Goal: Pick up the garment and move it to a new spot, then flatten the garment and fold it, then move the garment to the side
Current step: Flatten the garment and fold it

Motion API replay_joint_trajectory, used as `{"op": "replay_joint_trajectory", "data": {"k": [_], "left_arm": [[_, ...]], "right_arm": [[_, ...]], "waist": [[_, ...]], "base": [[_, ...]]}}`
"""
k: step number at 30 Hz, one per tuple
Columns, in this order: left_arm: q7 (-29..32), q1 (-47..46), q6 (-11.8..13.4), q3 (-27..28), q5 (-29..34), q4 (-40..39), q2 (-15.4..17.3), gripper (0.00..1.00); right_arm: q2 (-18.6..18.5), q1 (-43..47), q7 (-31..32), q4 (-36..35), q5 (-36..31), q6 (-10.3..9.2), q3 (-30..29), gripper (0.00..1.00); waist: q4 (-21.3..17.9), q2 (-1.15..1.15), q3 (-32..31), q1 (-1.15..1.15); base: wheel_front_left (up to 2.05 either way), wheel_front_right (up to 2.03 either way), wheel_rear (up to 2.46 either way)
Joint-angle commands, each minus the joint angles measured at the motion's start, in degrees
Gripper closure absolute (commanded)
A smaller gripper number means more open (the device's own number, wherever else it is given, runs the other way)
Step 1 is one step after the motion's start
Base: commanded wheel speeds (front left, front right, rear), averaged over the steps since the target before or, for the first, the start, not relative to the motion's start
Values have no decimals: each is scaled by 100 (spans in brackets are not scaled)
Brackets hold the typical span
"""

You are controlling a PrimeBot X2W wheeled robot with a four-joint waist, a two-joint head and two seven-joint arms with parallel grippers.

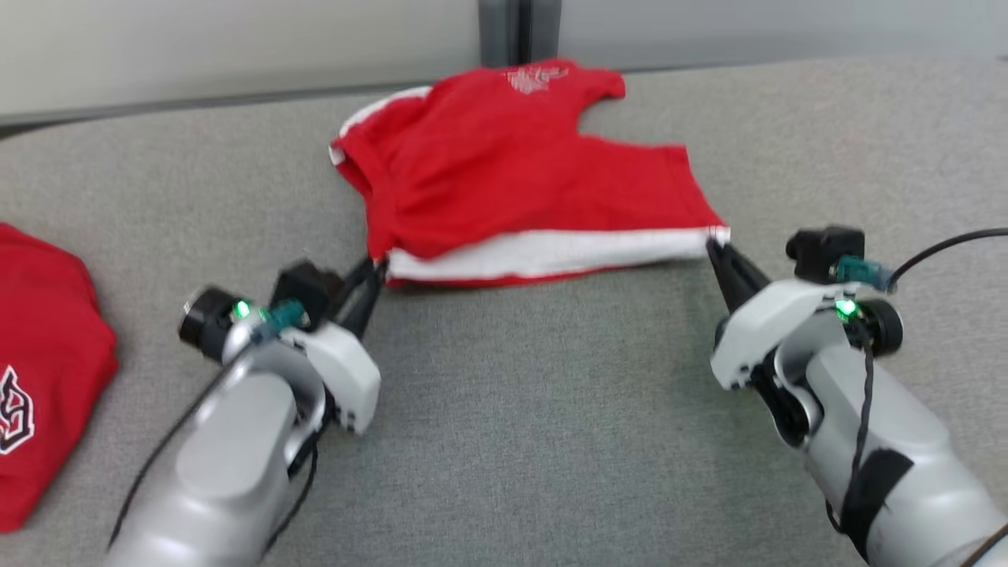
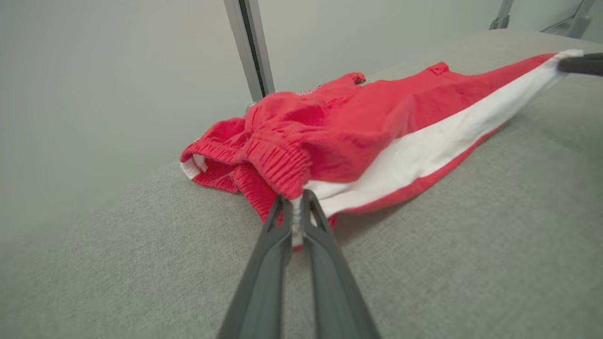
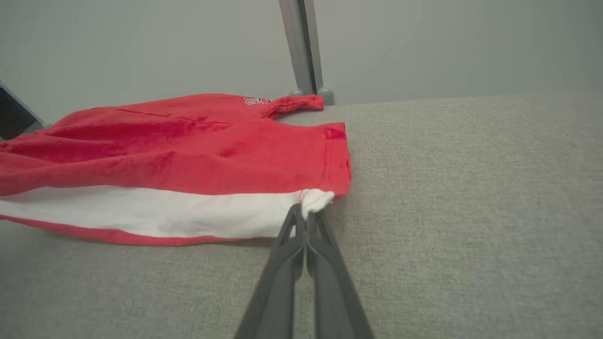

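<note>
Garment [image 1: 504, 173], red with a white side band, rests on the grey padded surface [image 1: 535, 409], drawn out between the two grippers. Its near edge, the white band, runs from one pair of jaws across to the other. The left gripper [image 1: 376, 272] has its jaws pinched narrow on the gathered waistband corner, with a strip of white cloth caught between the fingers. The right gripper [image 1: 715, 250] has its jaws pressed together on the white corner at the leg hem. Beyond both pairs of jaws the red cloth spreads away. It is bunched and ribbed just past the left jaws and flatter past the right ones. Well out to the left of the left jaws lies a second red garment [image 1: 39, 354] with a dark and white emblem, apart from the first. Farthest off, a grey post [image 1: 520, 31] stands against a pale wall [image 1: 197, 47].
</note>
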Motion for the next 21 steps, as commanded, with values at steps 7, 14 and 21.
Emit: {"op": "replay_joint_trajectory", "data": {"k": [7,14,21], "left_arm": [[-26,958,-13,-339,18,-135,31,100],[139,1723,-17,-702,-677,-490,106,100],[590,2313,-18,-1218,-1369,-1504,558,100]], "right_arm": [[-673,780,644,-548,652,-2,877,100],[-1357,1391,1198,-1197,1407,-2,1485,100],[-2220,1850,1954,-2270,2230,-2,2040,100]], "waist": [[-89,0,-862,0],[-143,0,-1423,0],[-146,0,-1713,0]], "base": [[0,0,0],[0,0,0],[0,0,0]]}}
